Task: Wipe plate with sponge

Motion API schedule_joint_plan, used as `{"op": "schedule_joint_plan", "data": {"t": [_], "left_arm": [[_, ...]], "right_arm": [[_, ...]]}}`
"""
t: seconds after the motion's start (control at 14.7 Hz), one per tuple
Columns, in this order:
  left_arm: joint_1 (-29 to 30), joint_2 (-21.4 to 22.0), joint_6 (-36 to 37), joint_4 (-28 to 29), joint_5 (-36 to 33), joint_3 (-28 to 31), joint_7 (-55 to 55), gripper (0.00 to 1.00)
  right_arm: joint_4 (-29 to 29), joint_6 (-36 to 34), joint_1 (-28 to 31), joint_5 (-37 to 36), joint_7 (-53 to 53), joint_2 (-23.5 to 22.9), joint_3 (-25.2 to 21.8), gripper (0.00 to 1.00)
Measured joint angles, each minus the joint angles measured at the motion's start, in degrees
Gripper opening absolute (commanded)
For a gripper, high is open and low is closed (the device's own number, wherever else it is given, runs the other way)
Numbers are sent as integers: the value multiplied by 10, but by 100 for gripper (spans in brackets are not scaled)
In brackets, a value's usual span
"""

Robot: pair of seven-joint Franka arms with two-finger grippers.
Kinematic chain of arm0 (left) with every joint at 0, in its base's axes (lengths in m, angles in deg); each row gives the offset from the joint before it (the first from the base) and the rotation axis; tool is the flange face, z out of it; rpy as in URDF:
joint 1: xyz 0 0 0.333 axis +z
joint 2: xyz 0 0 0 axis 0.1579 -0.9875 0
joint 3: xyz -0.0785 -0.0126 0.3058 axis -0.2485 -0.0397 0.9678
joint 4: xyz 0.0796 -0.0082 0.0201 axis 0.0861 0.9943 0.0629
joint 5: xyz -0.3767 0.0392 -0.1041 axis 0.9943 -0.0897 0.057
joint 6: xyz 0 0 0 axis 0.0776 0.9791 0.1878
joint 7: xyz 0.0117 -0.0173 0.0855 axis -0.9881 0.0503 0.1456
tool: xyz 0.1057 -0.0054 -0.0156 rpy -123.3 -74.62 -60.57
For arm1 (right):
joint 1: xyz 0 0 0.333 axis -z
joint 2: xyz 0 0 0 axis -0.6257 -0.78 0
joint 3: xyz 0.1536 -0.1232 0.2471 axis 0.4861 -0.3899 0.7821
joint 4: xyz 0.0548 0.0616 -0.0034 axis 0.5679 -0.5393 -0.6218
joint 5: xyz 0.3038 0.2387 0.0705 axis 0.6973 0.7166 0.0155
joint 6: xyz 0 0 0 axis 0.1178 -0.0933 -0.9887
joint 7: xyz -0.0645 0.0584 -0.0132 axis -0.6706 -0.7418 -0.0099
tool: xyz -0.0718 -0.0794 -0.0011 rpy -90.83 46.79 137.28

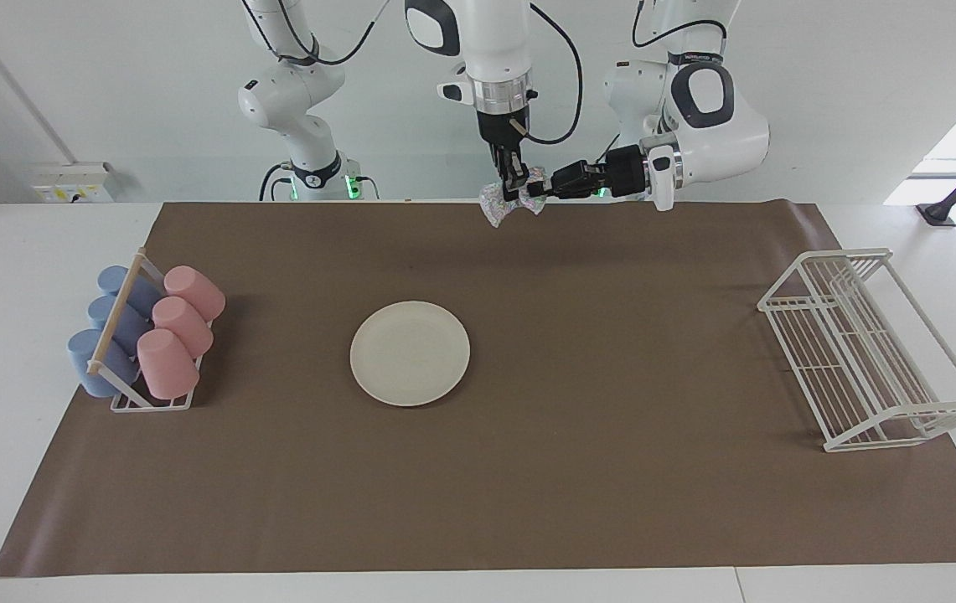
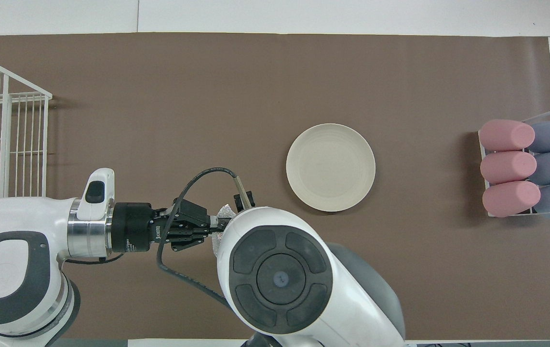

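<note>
Both grippers pinched the sponge (image 1: 512, 201) in mid-air over the mat: right gripper (image 1: 516, 186) from above, left gripper (image 1: 541, 189) sideways; plate (image 1: 410, 353) lay untouched.
</note>
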Motion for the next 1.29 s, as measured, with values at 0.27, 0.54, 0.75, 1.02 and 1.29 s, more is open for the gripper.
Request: {"op": "schedule_joint_plan", "data": {"t": [0.27, 0.54, 0.75, 1.02, 1.29], "left_arm": [[0, 0, 0, 0, 2, 0, 2, 0], [0, 0, 0, 0, 2, 4, 5, 0], [6, 0, 0, 1, 2, 11, 13, 0], [43, 0, -3, -3, -94, 14, 39, 0], [85, -3, -3, -24, -268, 16, 62, 0]], "right_arm": [[1, 0, 1, -1, -25, 1, 0, 100], [-6, -8, 22, -2, -170, 18, -2, 100], [-15, -44, 67, -2, -328, 38, -4, 100], [-18, -112, 142, -3, -545, 60, -8, 100], [-19, -129, 225, -4, -739, 68, -10, 100]]}}
